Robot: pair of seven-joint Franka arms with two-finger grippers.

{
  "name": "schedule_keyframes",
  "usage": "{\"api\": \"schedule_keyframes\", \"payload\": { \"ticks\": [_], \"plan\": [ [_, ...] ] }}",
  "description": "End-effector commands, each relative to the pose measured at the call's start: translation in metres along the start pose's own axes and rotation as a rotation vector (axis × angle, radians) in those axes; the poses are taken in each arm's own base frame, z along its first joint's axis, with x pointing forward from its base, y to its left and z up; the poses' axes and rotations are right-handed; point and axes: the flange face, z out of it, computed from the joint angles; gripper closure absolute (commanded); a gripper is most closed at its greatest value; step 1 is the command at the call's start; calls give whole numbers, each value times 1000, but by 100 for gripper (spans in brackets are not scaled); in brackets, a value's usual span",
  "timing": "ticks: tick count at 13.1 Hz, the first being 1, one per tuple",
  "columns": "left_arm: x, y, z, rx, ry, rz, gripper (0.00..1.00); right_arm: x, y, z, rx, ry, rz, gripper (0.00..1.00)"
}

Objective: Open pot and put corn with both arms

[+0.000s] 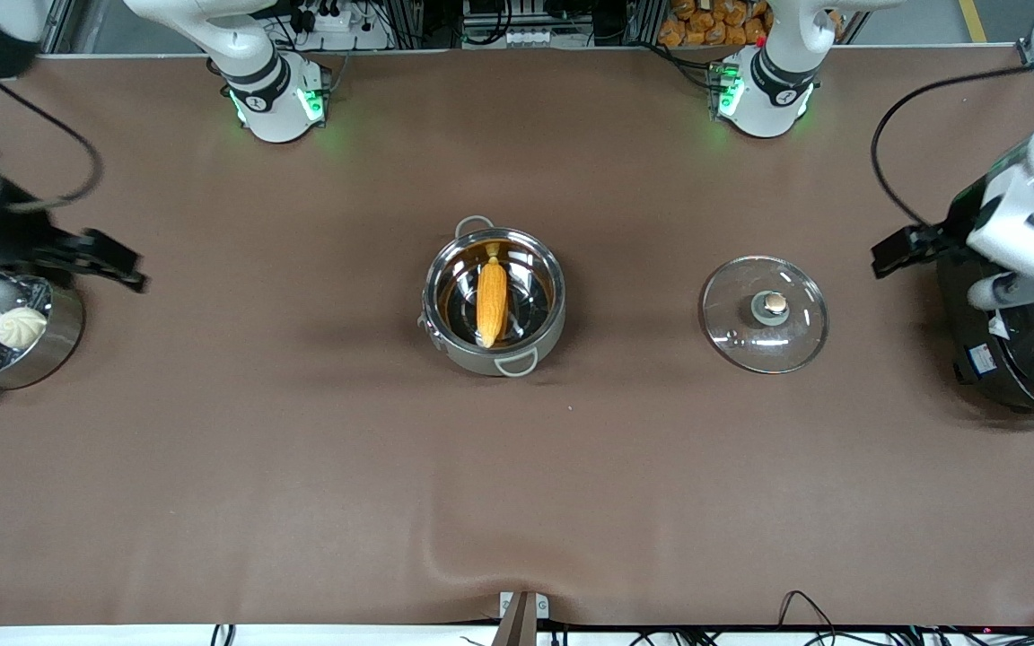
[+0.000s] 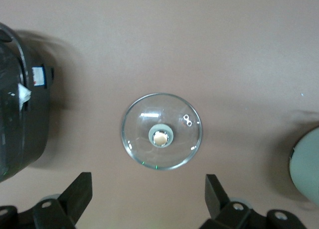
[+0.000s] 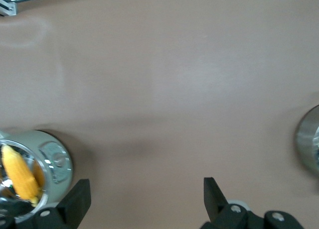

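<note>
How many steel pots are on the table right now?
2: the pot at mid-table with the corn inside, and a steamer pot holding a white bun at the right arm's end.

One table [image 1: 302, 467] carries one open steel pot [image 1: 493, 301] at its centre, holding one corn cob [image 1: 491, 301]. One glass lid [image 1: 764, 314] lies at three o'clock from the pot. One steamer pot [image 1: 50, 345] with one white bun [image 1: 21, 327] sits at nine o'clock. One black rice cooker [image 1: 1029, 359] sits at three o'clock from the lid. Two robot arms, each with one pincer: left pincer [image 2: 148, 196], right pincer [image 3: 147, 201].
</note>
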Motion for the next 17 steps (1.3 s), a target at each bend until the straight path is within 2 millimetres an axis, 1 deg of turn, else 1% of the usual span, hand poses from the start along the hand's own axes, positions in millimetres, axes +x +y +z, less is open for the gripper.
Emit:
{"api": "schedule_keyframes", "payload": {
  "ticks": [1, 2, 3, 4, 7, 8, 9, 11, 12, 14, 15, 17],
  "plan": [
    [-10, 0, -12, 28, -36, 18, 0, -18, 41, -8, 0, -38, 7, 0],
    [-16, -4, -15, 21, -39, 23, 0, -23, 47, -9, 2, -48, 15, 0],
    [-17, -9, -13, 13, -46, 15, 0, -27, 50, -7, -2, -57, 14, 0],
    [-16, -25, -17, -9, -36, -15, 0, -29, 56, -5, -10, -59, -7, 0],
    [-29, -34, -15, -28, -3, -26, 0, -30, 65, -3, -65, -61, -51, 0],
    [-32, -35, -14, -29, 6, -26, 0, -32, 70, -5, -67, -63, -40, 0],
    [-31, -35, -14, -28, 7, -26, 0, -32, 72, -5, -69, -64, -39, 0],
    [-25, -35, -13, -21, 8, -18, 0, -32, 70, -6, -67, -63, -40, 0],
    [-20, -34, -11, -19, 6, -1, 0, -32, 70, -4, -64, -66, -40, 0],
    [-15, -29, -13, -27, 9, 10, 0, -30, 70, -4, -60, -61, -39, 0],
    [-16, -24, -13, -23, 8, 21, 0, -29, 67, 0, -62, -64, -42, 0],
    [-16, -23, -13, -19, 9, 22, 0, -28, 64, 4, -61, -67, -41, 0]
  ]
}}
